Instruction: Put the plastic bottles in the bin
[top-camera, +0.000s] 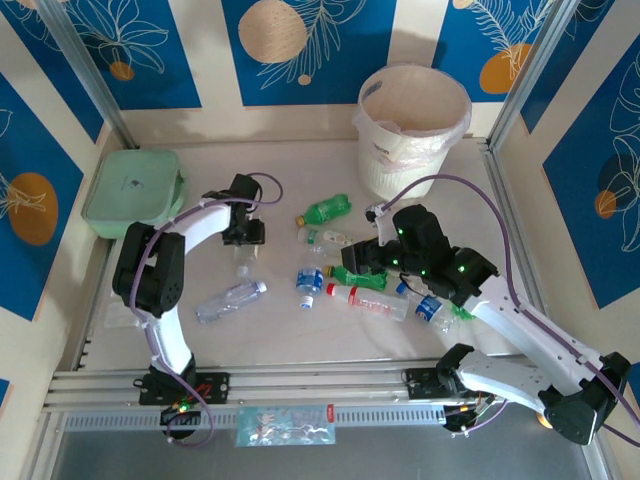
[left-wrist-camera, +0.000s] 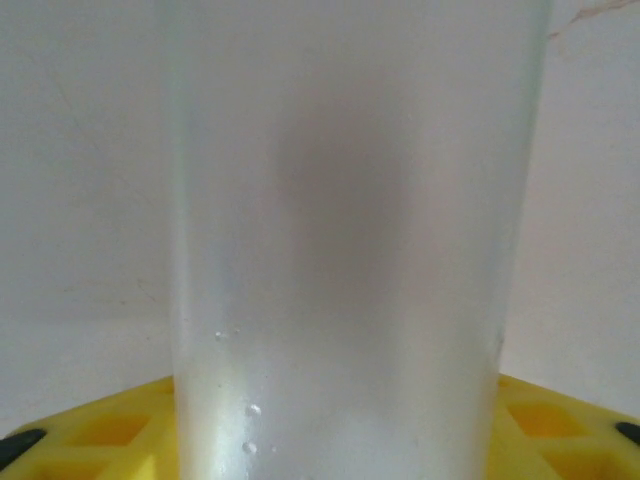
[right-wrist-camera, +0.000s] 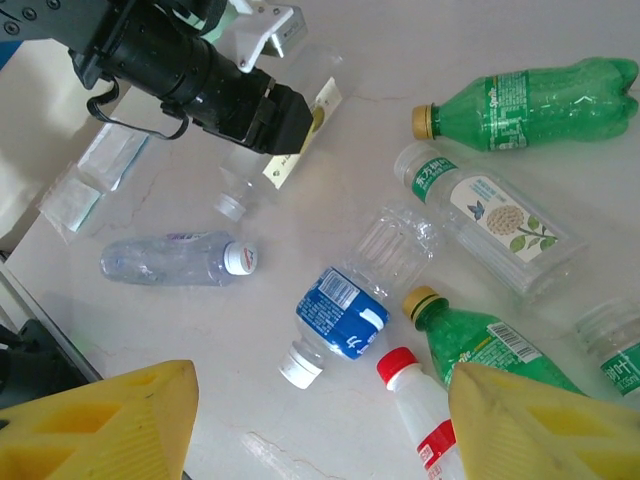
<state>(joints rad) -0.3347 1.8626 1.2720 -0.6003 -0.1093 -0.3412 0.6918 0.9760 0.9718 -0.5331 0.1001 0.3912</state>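
A pale green lidded box (top-camera: 133, 192) sits on the desk (top-camera: 300, 335), well left of the left claw (top-camera: 243, 240). Clear packets (right-wrist-camera: 95, 172) lie left of that claw and nearer the front. A printed packet (top-camera: 285, 425) lies on the front rail (top-camera: 330, 385).

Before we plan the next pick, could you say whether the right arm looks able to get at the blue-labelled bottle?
Probably yes: the right claw is open and the blue-labelled bottle lies uncovered ahead of it, though the red-capped bottle lies close alongside.
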